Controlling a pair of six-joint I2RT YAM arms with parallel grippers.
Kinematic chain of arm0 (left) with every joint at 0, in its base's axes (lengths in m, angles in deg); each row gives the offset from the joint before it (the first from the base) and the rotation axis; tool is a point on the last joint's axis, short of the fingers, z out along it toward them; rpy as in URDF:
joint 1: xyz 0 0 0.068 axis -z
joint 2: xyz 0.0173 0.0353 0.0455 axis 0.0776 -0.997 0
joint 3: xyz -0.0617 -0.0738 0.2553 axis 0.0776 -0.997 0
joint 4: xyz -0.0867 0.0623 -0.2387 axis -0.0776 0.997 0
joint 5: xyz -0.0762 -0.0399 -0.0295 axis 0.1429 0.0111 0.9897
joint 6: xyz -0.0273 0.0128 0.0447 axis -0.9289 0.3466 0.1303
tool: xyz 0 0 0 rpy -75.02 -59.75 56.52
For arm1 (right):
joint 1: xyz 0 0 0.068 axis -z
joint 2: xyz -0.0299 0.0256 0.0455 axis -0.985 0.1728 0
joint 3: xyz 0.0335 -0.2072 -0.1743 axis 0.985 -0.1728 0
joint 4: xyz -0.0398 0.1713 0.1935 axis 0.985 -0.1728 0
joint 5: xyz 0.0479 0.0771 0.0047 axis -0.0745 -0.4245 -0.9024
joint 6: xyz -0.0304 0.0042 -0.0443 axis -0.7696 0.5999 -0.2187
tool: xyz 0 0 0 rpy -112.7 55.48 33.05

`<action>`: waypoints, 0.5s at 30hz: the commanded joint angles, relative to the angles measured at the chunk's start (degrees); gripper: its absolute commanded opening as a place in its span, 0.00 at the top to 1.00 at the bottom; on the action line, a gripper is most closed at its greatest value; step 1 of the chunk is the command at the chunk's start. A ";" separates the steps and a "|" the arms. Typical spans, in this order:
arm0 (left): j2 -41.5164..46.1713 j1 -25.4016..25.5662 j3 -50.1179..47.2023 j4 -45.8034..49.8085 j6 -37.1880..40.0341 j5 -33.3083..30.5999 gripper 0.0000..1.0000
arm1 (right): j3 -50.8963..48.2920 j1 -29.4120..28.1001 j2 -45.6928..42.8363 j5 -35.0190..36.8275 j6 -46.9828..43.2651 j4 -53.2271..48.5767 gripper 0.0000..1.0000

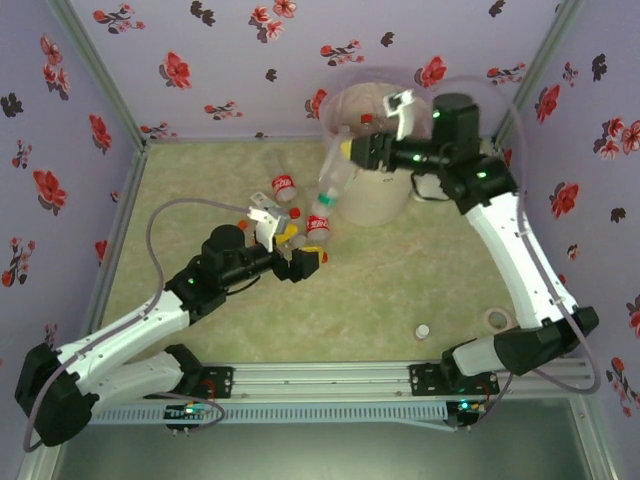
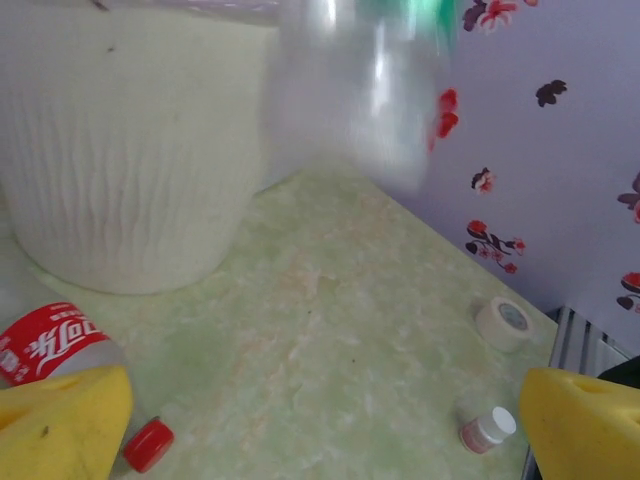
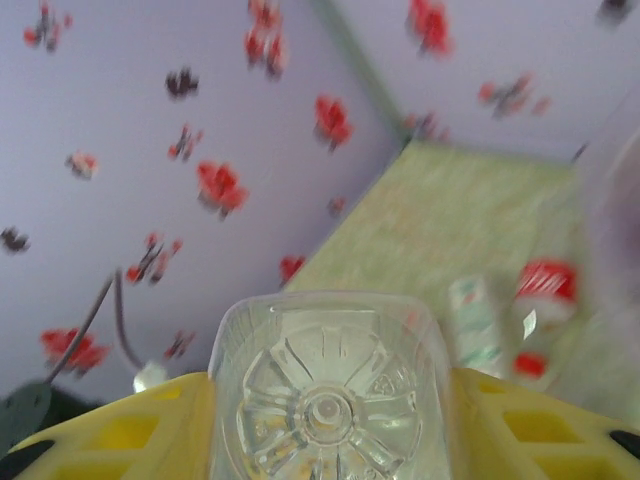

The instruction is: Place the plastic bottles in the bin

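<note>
Our right hand [image 1: 355,152] is clamped on the base of a clear bottle [image 1: 335,180]. The bottle hangs slantwise, neck down, against the left side of the bin [image 1: 385,200]; it carries a green and white band near its lower end, too blurred for us to read. We cannot tell whether any part of it is over the rim. Our left hand [image 2: 325,410] has its yellow fingers spread wide with nothing between them. It sits well above the tabletop [image 1: 400,270], just near and left of the bin. Beside its left finger lies a red-labelled bottle [image 2: 45,345] with white Chinese characters, cut off at the frame edge, and its red cap [image 2: 148,445] is on. More bottles lie clustered left of the bin, one with a green-white label [image 3: 475,325]. On the right, green tabletop lies open between the bin and the near edge. A tape roll [image 2: 503,323] and a small white-capped bottle [image 2: 487,430] lie close to that edge.
</note>
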 commanded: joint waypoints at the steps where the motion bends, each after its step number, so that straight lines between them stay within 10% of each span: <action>1: 2.40 0.19 -0.57 4.88 -1.52 -5.88 0.00 | 7.37 2.48 -3.16 15.36 -6.30 -1.73 0.75; 7: 3.06 -0.40 -0.64 14.94 -8.73 -17.79 0.00 | 10.68 4.82 -2.18 40.47 -15.71 4.52 0.90; 15: 3.47 -0.86 -2.01 19.95 -13.71 -20.08 0.00 | 20.70 5.70 11.30 45.97 -21.09 -0.79 0.90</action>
